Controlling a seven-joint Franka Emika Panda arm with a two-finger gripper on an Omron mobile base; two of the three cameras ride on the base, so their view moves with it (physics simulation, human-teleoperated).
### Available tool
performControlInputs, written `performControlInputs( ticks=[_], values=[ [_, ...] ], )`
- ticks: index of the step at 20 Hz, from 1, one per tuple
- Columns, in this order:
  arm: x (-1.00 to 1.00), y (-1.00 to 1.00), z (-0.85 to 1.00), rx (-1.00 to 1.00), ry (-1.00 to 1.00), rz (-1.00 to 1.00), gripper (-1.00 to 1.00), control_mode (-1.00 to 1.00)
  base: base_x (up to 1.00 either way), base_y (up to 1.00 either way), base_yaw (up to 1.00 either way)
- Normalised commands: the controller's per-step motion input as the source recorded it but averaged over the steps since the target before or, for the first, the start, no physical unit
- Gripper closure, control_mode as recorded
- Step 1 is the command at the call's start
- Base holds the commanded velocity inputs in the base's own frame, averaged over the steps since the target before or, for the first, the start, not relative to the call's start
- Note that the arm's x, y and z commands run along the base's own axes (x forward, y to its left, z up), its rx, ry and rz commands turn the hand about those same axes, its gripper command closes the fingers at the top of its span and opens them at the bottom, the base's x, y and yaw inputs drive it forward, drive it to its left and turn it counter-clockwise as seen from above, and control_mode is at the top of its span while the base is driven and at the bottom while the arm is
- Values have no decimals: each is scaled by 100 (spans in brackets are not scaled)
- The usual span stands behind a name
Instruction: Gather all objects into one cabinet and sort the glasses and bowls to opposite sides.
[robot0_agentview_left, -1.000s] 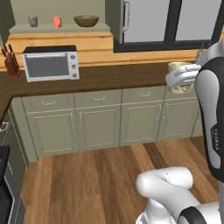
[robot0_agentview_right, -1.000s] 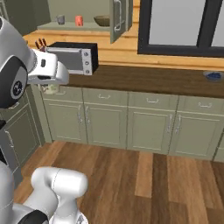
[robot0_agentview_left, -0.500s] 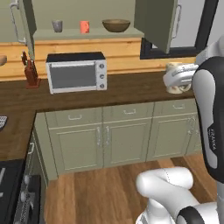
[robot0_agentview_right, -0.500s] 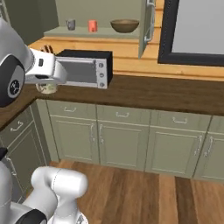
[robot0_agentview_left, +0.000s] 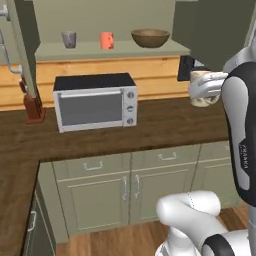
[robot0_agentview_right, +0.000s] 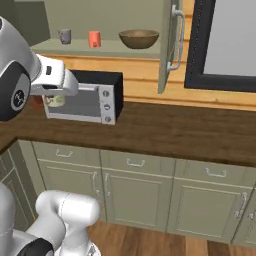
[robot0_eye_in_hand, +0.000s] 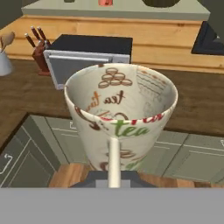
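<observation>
My gripper (robot0_agentview_left: 204, 89) is shut on the cream patterned mug (robot0_eye_in_hand: 122, 113), held upright in front of the counter, right of the toaster oven and below the open cabinet. In the right base view the mug (robot0_agentview_right: 54, 101) hangs before the oven's glass. On the olive-grey cabinet's shelf (robot0_agentview_left: 115, 50) stand the grey cup (robot0_agentview_left: 68, 39), the orange mug (robot0_agentview_left: 106, 40) and, to their right, the brown wooden bowl (robot0_agentview_left: 150, 37). From the right base view they appear as cup (robot0_agentview_right: 64, 35), orange mug (robot0_agentview_right: 94, 38) and bowl (robot0_agentview_right: 138, 38). My fingers are in front of the mug in the hand view.
A silver toaster oven (robot0_agentview_left: 95, 102) sits on the dark wooden counter (robot0_agentview_left: 160, 127) under the shelf. A knife block (robot0_agentview_left: 34, 107) stands left of it. The cabinet doors stand open: one (robot0_agentview_right: 168, 45) with a pale handle, one (robot0_agentview_left: 22, 45) at the left. A window (robot0_agentview_right: 225, 45) is at right.
The base has driven left and closer to the counter, so the whole scene shifted: the open cabinet and oven now sit larger and nearer the centre. The mug stays in my grip.
</observation>
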Motion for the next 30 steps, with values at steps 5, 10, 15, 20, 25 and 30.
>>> performControlInputs(
  ticks=[5, 10, 15, 20, 25, 30],
  values=[
    [0, 0, 0, 0, 0, 0, 100, 100, 90, 51, 0],
    [0, 0, 0, 0, 0, 0, 100, 100, 23, 75, 0],
    [0, 0, 0, 0, 0, 0, 100, 100, 65, 70, 0],
    [0, 0, 0, 0, 0, 0, 100, 100, 100, 26, -2],
    [0, 0, 0, 0, 0, 0, 100, 100, 100, 1, -5],
    [0, 0, 0, 0, 0, 0, 100, 100, 74, 15, -4]
  ],
)
